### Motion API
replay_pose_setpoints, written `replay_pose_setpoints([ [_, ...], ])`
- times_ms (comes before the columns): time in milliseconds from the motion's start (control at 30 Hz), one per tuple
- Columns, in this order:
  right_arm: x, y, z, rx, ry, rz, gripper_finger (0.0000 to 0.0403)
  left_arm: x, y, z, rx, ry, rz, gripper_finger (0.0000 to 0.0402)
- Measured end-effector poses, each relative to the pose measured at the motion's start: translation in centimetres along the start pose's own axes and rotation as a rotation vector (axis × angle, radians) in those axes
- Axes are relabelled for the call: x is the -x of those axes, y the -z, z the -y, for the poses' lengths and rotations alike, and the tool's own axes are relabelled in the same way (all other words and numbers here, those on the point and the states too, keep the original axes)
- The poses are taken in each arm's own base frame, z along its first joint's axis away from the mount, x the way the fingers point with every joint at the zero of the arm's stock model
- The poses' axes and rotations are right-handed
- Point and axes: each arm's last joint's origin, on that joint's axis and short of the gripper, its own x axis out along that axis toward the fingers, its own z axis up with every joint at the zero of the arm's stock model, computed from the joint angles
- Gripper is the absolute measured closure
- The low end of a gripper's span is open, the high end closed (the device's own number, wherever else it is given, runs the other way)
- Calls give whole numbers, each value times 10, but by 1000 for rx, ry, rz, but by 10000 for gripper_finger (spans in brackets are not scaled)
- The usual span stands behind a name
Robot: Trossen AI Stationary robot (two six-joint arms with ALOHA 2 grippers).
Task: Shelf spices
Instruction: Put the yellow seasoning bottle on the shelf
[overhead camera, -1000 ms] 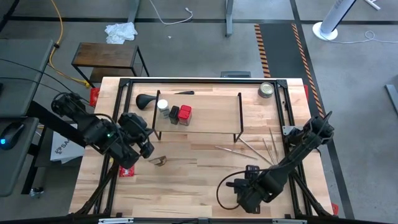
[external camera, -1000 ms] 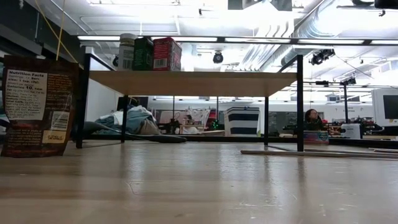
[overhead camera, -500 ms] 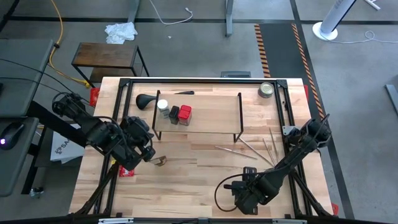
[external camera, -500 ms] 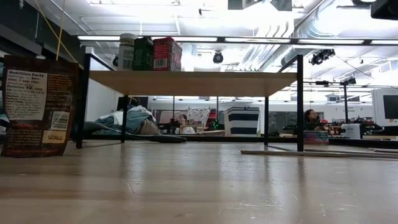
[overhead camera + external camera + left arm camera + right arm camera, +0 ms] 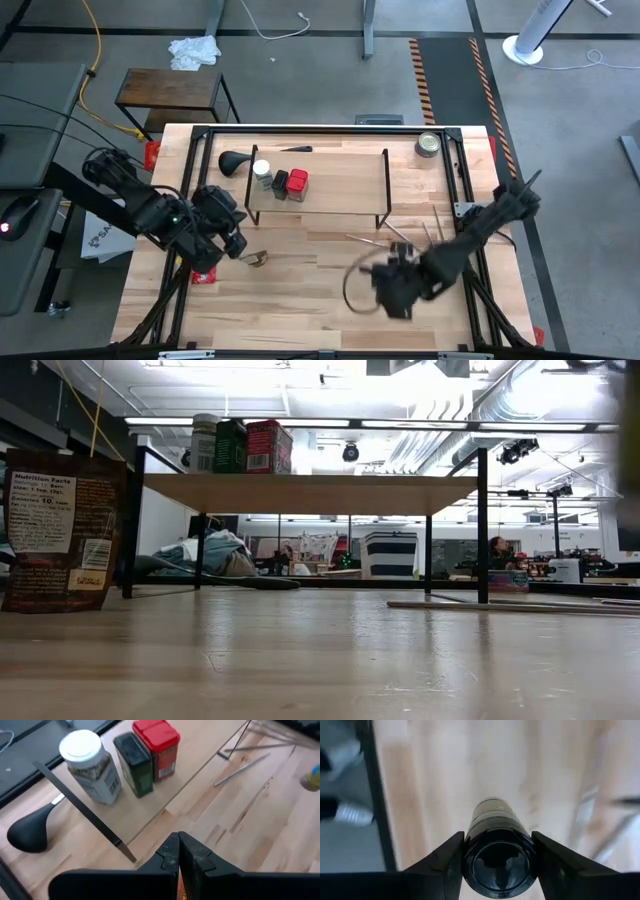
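Note:
The shelf (image 5: 330, 185) stands on the table on its black end frames, and its board (image 5: 300, 492) shows edge-on in the low view. Three jars stand on its left end: white-capped (image 5: 262, 170), dark (image 5: 280, 182) and red-capped (image 5: 298, 183). The left wrist view shows them too (image 5: 142, 762). A brown food pouch stands on the table. My left gripper (image 5: 238, 243) hovers beside it, shut (image 5: 178, 851). My right gripper (image 5: 392, 285), blurred, is over the table's near right part, shut on a dark black-capped jar (image 5: 496, 845). My right gripper pinches the dark jar between its two fingers (image 5: 451, 857), near the jar's black round end (image 5: 499, 866), which faces the wrist. The jar lies along the fingers and points away from the wrist. It looks lifted above the tabletop.
A red packet (image 5: 205, 277) stands near the table's left edge. A round silver tin (image 5: 430, 145) sits far right. A black scoop (image 5: 235, 162) lies left of the shelf. Thin metal rods (image 5: 405, 238) lie right of the shelf.
My right gripper, carrying the dark jar, has swung from the table's near edge toward the far edge and the shelf, fast enough to blur. The left arm has stayed in place.

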Motion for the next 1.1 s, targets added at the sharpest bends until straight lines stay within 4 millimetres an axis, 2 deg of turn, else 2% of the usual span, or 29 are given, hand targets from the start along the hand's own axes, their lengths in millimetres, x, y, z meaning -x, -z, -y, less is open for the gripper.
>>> replay_pose_setpoints([
  [167,75,-49,48,-9,95,292,218,7,-3,-8,13,15,50,401],
  [233,96,-71,71,-1,132,373,218,8,-4,-10,17,17,60,401],
  [300,106,-91,94,-1,166,411,218,9,-4,-10,18,16,70,401],
  [433,103,-124,142,-50,176,323,218,9,-5,-10,26,22,74,401],
  [533,91,-140,173,-91,180,184,218,9,-5,-8,39,33,80,401],
  [600,78,-150,187,-96,204,138,218,9,-5,-8,45,39,82,401],
  [700,61,-153,200,-107,178,87,218,9,-6,-7,55,42,83,401],
  [833,51,-155,210,-155,140,30,218,9,-6,-7,69,46,84,401],
  [1100,57,-161,208,-131,122,113,211,9,-6,-7,85,47,84,401],
])
